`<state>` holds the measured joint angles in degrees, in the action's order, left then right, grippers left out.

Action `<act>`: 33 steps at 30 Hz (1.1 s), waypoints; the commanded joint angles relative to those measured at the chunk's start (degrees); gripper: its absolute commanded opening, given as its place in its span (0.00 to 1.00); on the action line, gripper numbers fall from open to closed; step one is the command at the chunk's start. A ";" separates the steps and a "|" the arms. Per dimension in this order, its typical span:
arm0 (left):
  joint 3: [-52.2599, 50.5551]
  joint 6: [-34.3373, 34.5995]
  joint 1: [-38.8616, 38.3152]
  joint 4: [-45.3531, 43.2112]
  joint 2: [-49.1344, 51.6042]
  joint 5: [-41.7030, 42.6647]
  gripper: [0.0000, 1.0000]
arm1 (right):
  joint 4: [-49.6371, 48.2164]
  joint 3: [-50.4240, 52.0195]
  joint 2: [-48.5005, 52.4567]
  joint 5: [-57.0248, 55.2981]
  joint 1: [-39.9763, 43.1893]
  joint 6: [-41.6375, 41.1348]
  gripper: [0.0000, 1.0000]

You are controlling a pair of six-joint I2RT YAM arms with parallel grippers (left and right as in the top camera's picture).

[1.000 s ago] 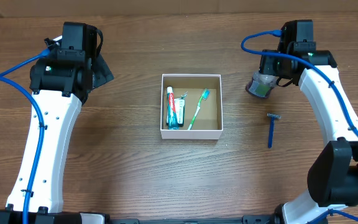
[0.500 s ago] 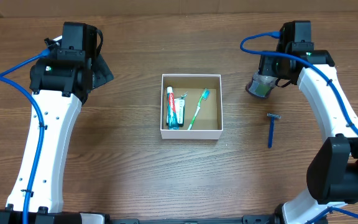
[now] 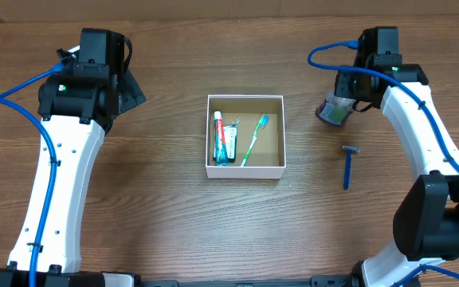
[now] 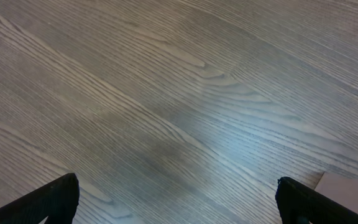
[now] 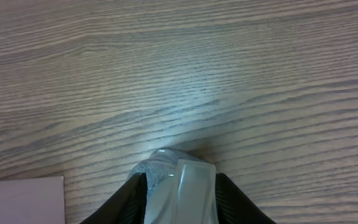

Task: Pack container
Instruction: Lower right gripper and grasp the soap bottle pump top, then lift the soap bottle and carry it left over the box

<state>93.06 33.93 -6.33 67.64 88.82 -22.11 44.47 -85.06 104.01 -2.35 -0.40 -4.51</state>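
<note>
Nearly nothing moved: right gripper (image 5: 179,196) still closing on bottle (image 3: 333,112), not yet carried toward container (image 3: 245,170). Left gripper (image 4: 178,200) apart, empty. Razor (image 3: 347,167) waits.

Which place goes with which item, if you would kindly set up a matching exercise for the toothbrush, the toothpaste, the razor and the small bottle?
Items:
1. toothbrush
2. toothpaste
3. razor
4. small bottle

Places:
A. between the fingers of the right gripper
B. lying on the table, to the right of the box
C. inside the box, on its left side
D. inside the box, on its right side

Pairs: 1-D, 2-C, 3-B, 4-A
</note>
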 commanded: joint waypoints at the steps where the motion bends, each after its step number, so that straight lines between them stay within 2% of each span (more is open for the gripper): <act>1: 0.44 -1.14 -0.07 -0.15 -0.35 -0.11 1.00 | -0.20 -0.42 0.85 -0.59 0.15 -0.22 0.35; 4: 0.44 -1.14 -0.07 -0.15 -0.35 -0.11 1.00 | 0.17 -0.61 0.83 -0.59 0.15 -0.22 0.29; 19: 0.44 -1.14 -0.07 -0.17 -0.33 -0.11 1.00 | 7.56 -8.00 -1.66 -2.58 0.15 -0.20 0.26; 26: 0.44 -1.14 -0.07 -0.15 -0.33 -0.11 1.00 | 10.64 -9.20 -8.22 -2.54 -1.33 -0.22 0.26; 33: 0.44 -1.14 -0.07 -0.15 -0.33 -0.11 1.00 | 13.88 -9.22 -16.50 -2.56 -8.87 -0.17 0.26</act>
<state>93.06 33.93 -6.33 67.66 88.82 -22.11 58.02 -91.26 93.73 -4.93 -5.28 -4.45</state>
